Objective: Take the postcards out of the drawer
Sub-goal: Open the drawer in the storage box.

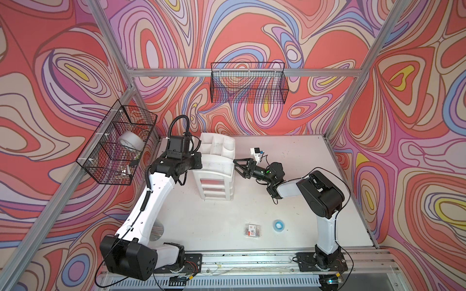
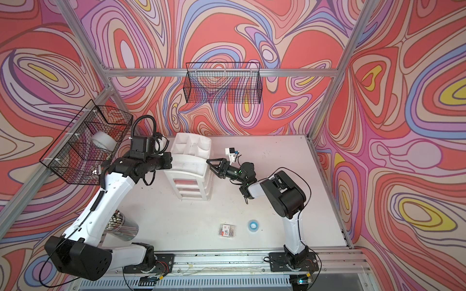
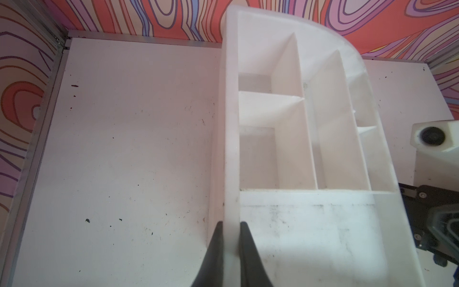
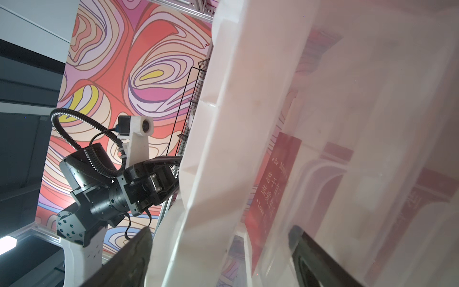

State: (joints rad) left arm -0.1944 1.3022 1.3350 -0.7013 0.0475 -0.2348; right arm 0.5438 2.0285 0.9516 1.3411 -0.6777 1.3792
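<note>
Left tool [image 3: 231, 225] pinched nearly shut, right tool [image 1: 238, 168] spread wide, both arms bent inward

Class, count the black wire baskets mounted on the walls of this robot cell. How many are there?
2. The back-wall basket hangs high at the rear; the side-wall basket hangs at the side, holding a white tape roll. None appears hidden.
</note>
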